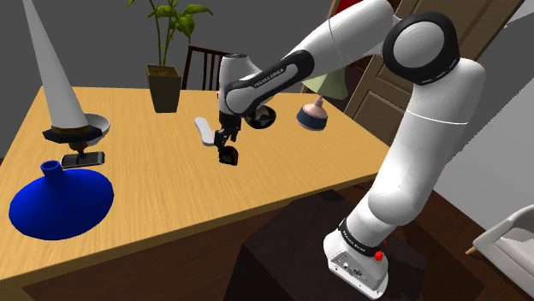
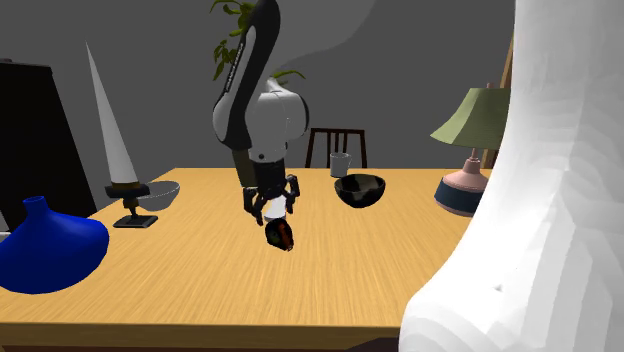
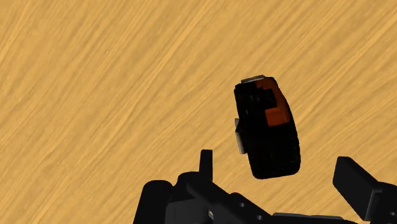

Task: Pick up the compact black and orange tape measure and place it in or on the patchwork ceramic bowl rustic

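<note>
Claw [image 2: 272, 210] released, low over counter [image 2: 380, 260], fingers flanking tape [image 2: 281, 234] without touching, likely lined up for clenching | tape tilted on edge just beyond fingertips, unheld; seated or airborne, cannot tell | bowl [image 2: 360, 190] well aside of claw, awaiting tape

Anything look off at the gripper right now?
The tape measure sits tilted between the gripper's open fingers. In the wrist view it touches neither finger, so it does not look held.
</note>
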